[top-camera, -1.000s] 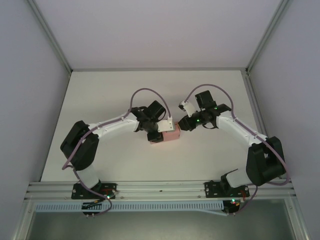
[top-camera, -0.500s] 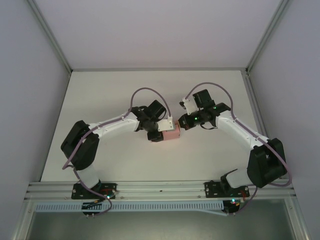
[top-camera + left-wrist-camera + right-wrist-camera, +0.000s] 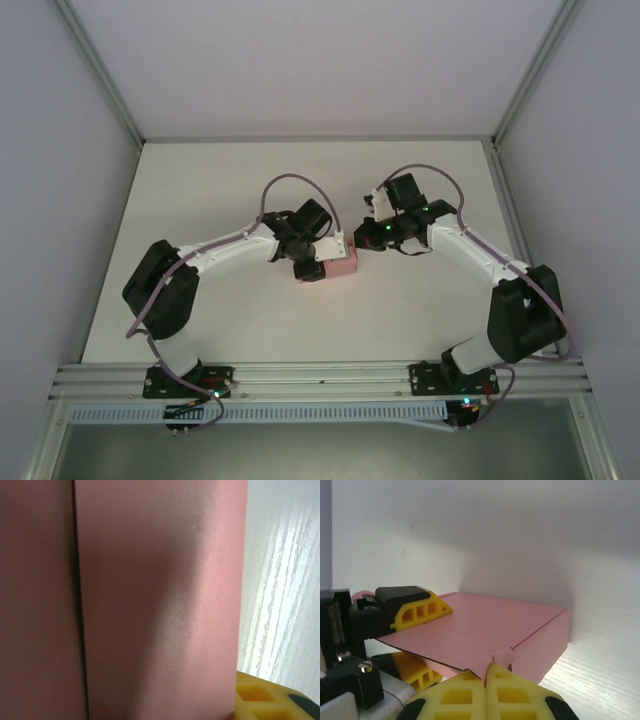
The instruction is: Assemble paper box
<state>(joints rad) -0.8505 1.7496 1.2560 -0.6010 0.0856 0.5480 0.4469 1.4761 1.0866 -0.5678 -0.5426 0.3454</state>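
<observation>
Judging progress, you find the paper box (image 3: 345, 262) midway between the near and far edges of the table (image 3: 210, 180), folded into a shallow rectangle with its top panel (image 3: 485, 620) down. Your left gripper (image 3: 432, 640) is partly open at that panel's overhanging edge; your right gripper (image 3: 487, 675) is closed tight at a small corner tab (image 3: 503, 657). Tucking that tab and edge appears to be what is left.

Top external: overhead, far above paper box (image 3: 344, 263). Left wrist: almost against box, angle unclear. Right wrist: low, near box corner. Box shared.
</observation>
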